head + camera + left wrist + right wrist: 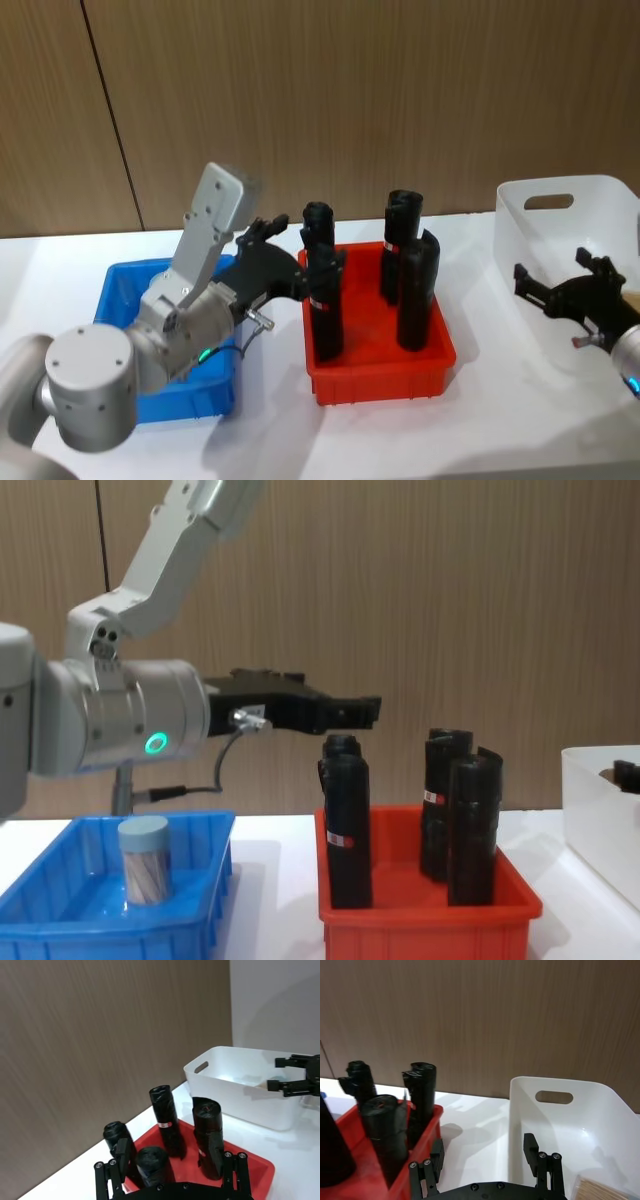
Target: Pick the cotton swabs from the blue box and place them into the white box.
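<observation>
Nearest on the left, one tub of cotton swabs (146, 860) stands upright in the blue box (60, 920). High above it the left gripper (360, 711) hangs with fingers spread and nothing between them, its tips over the near-left edge of the red bin (430, 935). Black rolls (348, 830) stand upright in that bin. Farther right, the right gripper (553, 272) hovers over the white box (520, 225), released. Pale sticks at the box floor (602, 1190) look like a swab tub, though that is hard to confirm.
</observation>
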Available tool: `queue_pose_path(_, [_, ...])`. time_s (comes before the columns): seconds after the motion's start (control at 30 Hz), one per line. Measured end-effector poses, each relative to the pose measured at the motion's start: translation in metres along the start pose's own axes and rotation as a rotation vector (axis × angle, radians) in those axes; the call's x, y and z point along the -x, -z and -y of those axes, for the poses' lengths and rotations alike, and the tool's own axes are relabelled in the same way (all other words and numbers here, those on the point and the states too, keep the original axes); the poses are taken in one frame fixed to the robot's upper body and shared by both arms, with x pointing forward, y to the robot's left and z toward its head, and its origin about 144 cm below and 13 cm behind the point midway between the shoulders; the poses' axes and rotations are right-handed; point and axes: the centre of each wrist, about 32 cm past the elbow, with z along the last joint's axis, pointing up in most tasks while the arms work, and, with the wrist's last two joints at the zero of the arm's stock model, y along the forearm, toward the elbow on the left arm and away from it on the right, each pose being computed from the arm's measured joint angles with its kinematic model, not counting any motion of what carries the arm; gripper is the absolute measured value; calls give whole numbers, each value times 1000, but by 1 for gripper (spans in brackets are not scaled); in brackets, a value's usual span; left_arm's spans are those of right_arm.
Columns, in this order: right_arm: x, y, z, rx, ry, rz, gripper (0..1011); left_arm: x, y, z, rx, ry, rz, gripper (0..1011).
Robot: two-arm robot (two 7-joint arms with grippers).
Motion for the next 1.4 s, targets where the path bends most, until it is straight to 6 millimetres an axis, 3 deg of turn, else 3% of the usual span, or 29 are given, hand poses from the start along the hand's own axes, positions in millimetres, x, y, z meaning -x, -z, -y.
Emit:
queue_pose_path(0.8, [65, -10, 55, -104, -99, -8, 1001, 46, 32, -41, 71, -213, 64, 1004])
queue_pose_path(1.4, [75, -13, 65, -121, -114, -16, 1001, 52, 35, -47, 84, -238, 68, 1004])
